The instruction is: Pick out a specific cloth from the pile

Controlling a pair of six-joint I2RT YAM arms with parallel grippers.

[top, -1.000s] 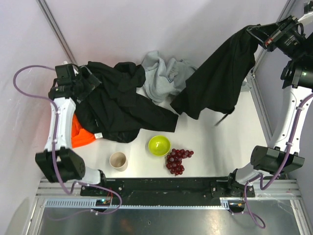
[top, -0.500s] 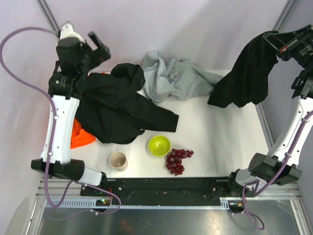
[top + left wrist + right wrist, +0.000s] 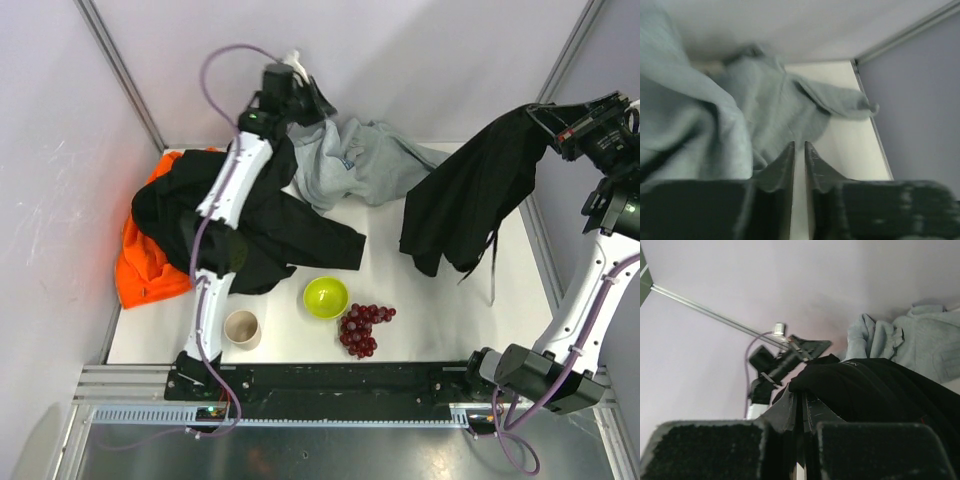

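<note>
Left arm swung from the far-left corner to far centre. Left tool [image 3: 799,147] is nearly pressed together, empty, over the grey sweatshirt [image 3: 360,165]. Right tool [image 3: 542,112] pinches the cloth [image 3: 465,200], which hangs right of the pile [image 3: 250,215]. Risks: thin fabric slips out (small bite), or the hem snags the sweatshirt sleeve.

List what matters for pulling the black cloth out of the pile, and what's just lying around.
Job: black cloth, held by the right tool; pile of clothes.
Lying about: green bowl, cup, grapes.
</note>
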